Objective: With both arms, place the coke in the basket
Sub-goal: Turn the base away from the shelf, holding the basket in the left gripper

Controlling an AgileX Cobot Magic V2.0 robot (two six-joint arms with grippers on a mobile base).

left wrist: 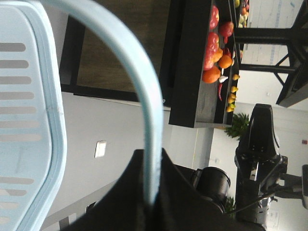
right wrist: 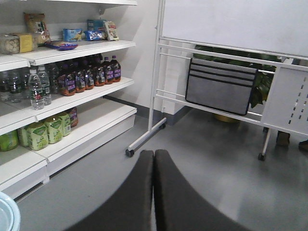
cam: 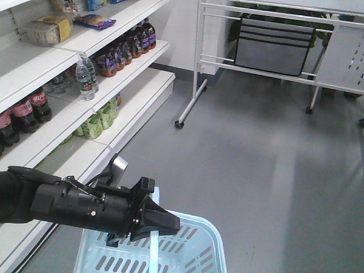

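Juice bottles (cam: pixel 128 45) and water bottles (cam: pixel 85 77) are standing on the white shelves (cam: pixel 142 96), green bottles (cam: pixel 99 119) sitting a tier lower; a wheeled frame (cam: pixel 199 68) is standing right of the shelves

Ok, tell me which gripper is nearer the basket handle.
Left. The left gripper is shut on the basket handle; the right gripper, shut and empty, sits apart from it, over bare floor.

White shelves (right wrist: pixel 96 115): snacks (right wrist: pixel 98 30) top, dark bottles (right wrist: pixel 86 77), water bottles (right wrist: pixel 39 89) middle, green bottles (right wrist: pixel 45 135) lower. Grey floor (right wrist: pixel 216 163): wheeled frame (right wrist: pixel 154 86).
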